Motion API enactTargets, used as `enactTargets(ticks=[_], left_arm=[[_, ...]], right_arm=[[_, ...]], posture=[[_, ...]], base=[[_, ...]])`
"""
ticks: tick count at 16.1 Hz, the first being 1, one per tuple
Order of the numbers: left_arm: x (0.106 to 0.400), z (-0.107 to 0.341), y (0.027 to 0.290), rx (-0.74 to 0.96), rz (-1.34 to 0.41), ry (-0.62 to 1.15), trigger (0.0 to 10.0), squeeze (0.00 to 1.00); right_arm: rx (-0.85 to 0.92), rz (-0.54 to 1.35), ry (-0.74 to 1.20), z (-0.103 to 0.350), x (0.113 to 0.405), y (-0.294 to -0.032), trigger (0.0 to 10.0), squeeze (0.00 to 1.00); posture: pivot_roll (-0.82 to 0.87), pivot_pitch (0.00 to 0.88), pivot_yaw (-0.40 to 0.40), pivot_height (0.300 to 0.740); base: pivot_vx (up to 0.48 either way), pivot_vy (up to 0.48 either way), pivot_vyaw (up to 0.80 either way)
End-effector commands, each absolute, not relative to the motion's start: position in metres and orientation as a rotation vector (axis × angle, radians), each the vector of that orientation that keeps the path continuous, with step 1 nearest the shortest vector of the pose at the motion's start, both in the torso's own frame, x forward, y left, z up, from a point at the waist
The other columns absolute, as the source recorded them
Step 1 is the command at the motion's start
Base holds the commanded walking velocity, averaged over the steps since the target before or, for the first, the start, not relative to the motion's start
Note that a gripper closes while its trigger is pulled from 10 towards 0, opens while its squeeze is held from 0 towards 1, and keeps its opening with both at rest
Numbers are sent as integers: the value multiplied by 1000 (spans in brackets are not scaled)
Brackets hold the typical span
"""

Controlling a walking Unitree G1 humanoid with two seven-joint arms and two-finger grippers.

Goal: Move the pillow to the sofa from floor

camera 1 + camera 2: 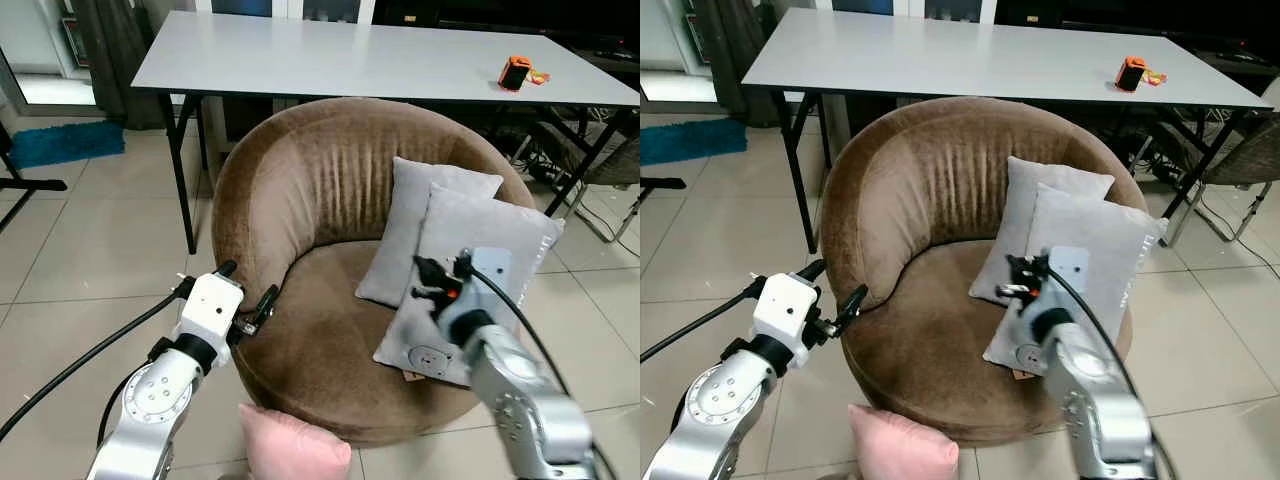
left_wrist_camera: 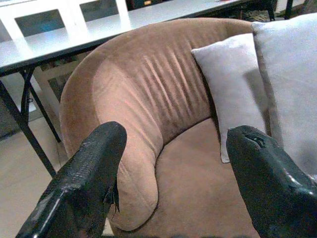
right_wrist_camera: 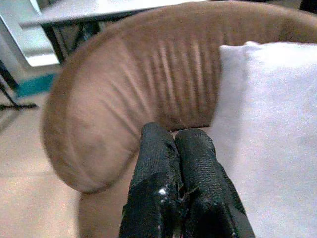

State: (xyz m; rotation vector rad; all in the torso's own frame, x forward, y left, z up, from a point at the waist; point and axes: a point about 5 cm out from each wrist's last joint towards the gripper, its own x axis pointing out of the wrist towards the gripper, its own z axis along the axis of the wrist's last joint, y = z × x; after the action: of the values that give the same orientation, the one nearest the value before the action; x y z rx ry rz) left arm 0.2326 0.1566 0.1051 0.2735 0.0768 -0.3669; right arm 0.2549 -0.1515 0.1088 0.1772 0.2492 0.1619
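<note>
Currently risk: both claws sit over the round brown velvet sofa (image 1: 330, 250), so bending blind could miss or shove the soft pink pillow (image 1: 292, 446) | pillow: on tiled floor against the sofa's front, below and between claws | left gripper (image 1: 262, 308) spread wide, empty | right gripper (image 1: 430, 280) pinched closed, empty, before grey cushions (image 1: 470, 250)

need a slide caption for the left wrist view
Open left gripper facing brown round sofa with two grey pillows.
</note>
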Motion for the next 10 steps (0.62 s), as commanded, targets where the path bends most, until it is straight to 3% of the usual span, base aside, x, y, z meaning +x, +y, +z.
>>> enactTargets(ticks=[1,10], left_arm=[[235,106,153,259,-370,62,10000,0],[249,106,149,225,-326,21,10000,0]], right_arm=[[146,159,267,103,252,-155,10000,0],[82,28,239,89,244,-171,10000,0]], posture=[[40,0,-62,740],[1,0,-42,740]], base=[[0,0,0],[0,0,0]])
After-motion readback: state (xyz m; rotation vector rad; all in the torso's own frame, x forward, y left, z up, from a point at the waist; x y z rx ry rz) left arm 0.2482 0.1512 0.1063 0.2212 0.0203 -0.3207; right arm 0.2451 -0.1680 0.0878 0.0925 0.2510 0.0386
